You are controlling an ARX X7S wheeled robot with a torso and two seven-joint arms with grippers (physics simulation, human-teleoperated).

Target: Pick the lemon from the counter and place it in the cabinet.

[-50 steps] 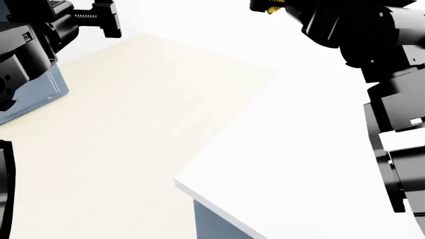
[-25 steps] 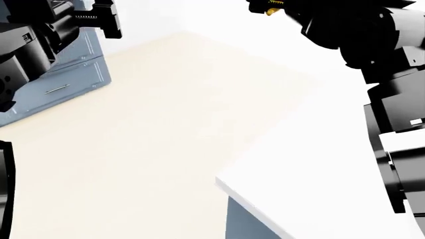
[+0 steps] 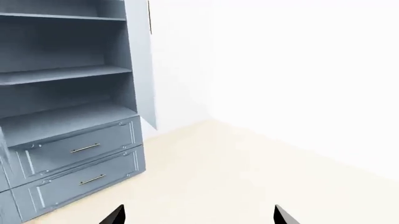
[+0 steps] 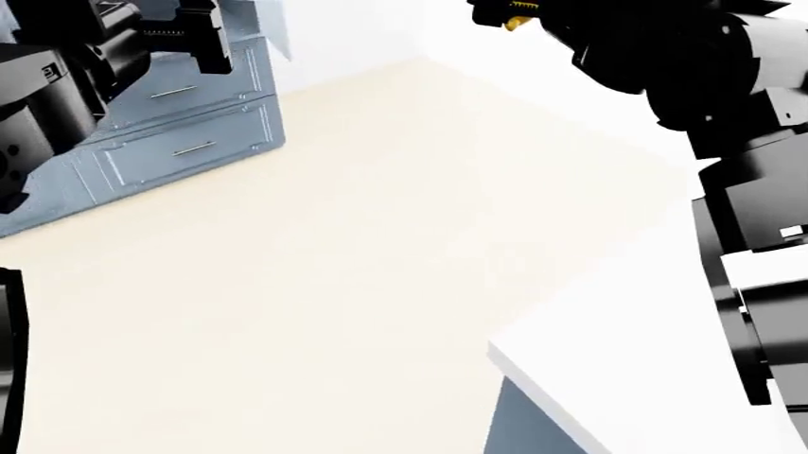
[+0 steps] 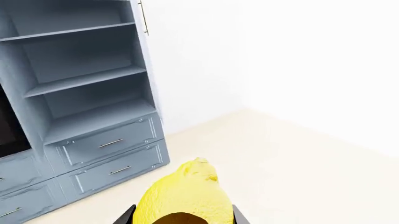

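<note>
In the left wrist view, the cabinet [image 3: 68, 98] is seen with open shelves above two drawer fronts; the left gripper [image 3: 196, 218] is spread wide with nothing between its tips, and it is best kept clear of the shelf opening. In the head view, both arms are raised at the upper edge, the right gripper [image 4: 518, 14] barely showing, with a corner of the counter [image 4: 657, 369] below. In the right wrist view, the lemon [image 5: 185, 198] is clamped between the right gripper's fingers, well apart from the cabinet; a level approach toward a shelf should be made before release.
</note>
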